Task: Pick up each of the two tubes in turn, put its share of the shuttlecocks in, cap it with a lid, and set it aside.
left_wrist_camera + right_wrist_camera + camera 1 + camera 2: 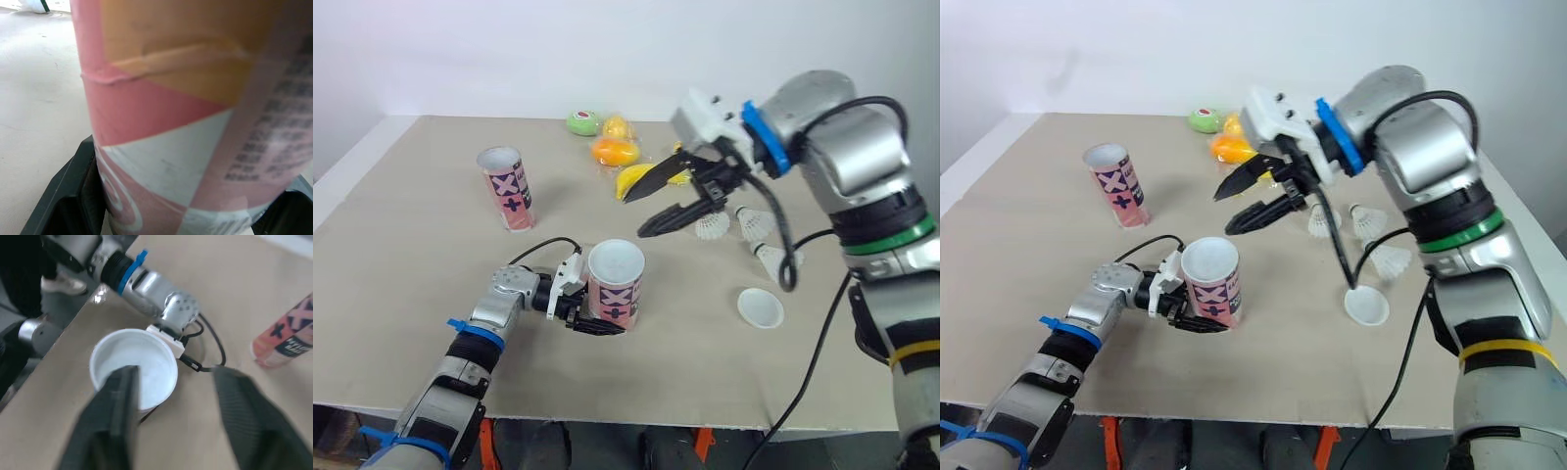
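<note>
Within left end effector [605,319] grasp: tube [616,279], standing upright

left gripper [605,318] clamped low, right gripper [633,215] raised, fingers apart

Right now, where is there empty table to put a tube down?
Bare tan table lies left of the left gripper and its held pink patterned tube, before the far matching tube. More along the near edge by the white round lid. Crowded: far right, with white feather shuttlecocks, colourful toy fruit and the open right gripper.
</note>
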### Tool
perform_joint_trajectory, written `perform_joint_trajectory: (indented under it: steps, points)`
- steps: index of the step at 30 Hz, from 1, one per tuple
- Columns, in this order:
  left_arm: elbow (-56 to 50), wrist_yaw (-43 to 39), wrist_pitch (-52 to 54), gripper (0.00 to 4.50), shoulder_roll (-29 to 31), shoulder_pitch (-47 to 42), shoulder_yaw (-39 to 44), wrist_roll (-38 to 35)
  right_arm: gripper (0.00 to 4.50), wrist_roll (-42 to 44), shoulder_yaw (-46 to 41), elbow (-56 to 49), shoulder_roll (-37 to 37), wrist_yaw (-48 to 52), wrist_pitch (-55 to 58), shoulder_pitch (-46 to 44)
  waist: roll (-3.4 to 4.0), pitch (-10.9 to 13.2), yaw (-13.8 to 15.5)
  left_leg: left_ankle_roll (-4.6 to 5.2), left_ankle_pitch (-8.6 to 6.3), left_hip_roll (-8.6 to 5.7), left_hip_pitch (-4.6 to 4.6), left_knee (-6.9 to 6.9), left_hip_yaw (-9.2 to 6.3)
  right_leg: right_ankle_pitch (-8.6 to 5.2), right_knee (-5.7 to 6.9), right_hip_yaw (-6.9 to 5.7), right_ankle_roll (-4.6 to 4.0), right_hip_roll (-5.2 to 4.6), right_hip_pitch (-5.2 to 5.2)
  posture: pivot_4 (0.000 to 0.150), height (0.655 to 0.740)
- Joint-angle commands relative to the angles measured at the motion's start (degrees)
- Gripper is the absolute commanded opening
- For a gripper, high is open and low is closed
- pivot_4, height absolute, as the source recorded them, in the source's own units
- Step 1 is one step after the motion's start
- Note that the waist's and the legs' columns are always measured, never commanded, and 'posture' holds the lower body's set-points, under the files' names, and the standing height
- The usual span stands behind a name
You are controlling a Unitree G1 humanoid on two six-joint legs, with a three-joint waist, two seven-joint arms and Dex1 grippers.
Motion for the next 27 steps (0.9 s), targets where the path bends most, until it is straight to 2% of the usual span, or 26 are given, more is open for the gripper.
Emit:
perform_joint_trajectory:
  steps: [1, 4, 5, 7, 13, 21, 27]
  points:
    - [1.4, 1.7, 0.3, 3.27, -0.6, 0.3, -0.3, 1.4, 4.34, 3.0, -6.1, -7.8, -2.5, -2.1, 4.2, 3.6, 0.04, 0.0, 0.0, 0.0, 0.0, -0.02, 0.0, 0.0, 0.01, 0.0, 0.0, 0.01, 0.01, -0.02, 0.0, 0.15, 0.7321]
    - [1.3, 1.7, 0.0, 3.27, -1.2, 0.2, 0.1, 1.2, 4.44, 4.7, -9.5, -15.7, -3.4, -6.9, 7.9, 10.3, 0.08, 0.0, 0.0, 0.0, 0.0, -0.05, -0.02, 0.03, 0.07, 0.02, -0.01, 0.08, 0.06, -0.06, -0.03, 0.15, 0.7321]
    - [1.4, 1.8, -0.2, 3.94, -1.3, 0.1, 0.1, 1.2, 4.5, 5.3, -10.7, -18.0, -3.4, -8.9, 9.0, 12.6, 0.07, 0.1, 0.1, 0.0, 0.0, -0.05, -0.02, 0.03, 0.06, 0.02, -0.01, 0.08, 0.06, -0.06, -0.04, 0.15, 0.7321]
    - [1.0, 1.5, 0.6, 4.48, -1.6, -0.1, 0.4, 0.6, 4.5, 6.6, -13.1, -21.9, -2.9, -12.8, 11.2, 16.7, 0.08, 0.1, 0.0, 0.0, 0.0, -0.05, -0.06, 0.04, 0.03, 0.01, -0.02, 0.05, 0.08, -0.06, -0.03, 0.15, 0.7321]
    - [-2.6, -0.2, 2.4, 4.48, -0.5, 1.0, 1.7, -1.7, 4.5, 8.6, -16.3, -29.3, -2.2, -21.5, 14.9, 26.3, 0.08, 0.1, 0.0, 0.02, -0.02, -0.06, -0.28, 0.0, 0.01, 0.09, -0.07, 0.07, 0.34, -0.03, -0.15, 0.15, 0.7321]
    - [-11.4, -3.1, 6.4, 4.48, 8.2, 7.4, 3.3, -3.8, 4.5, 9.4, -20.9, -32.1, -3.3, -28.1, 16.1, 38.3, 0.06, 0.2, -0.7, 0.1, -0.18, -0.04, -0.38, -0.07, -0.1, 0.02, -0.08, -0.01, 0.14, 0.03, -0.19, 0.15, 0.7321]
    - [-14.8, 0.1, 4.7, 4.48, 13.7, 11.8, 8.1, -5.1, 4.5, 9.5, -20.2, -34.1, -1.8, -31.5, 15.9, 43.7, 0.02, 0.3, -0.8, 0.13, -0.21, -0.02, -0.34, -0.06, -0.13, -0.13, -0.07, -0.04, 0.32, 0.04, -0.14, 0.15, 0.7321]
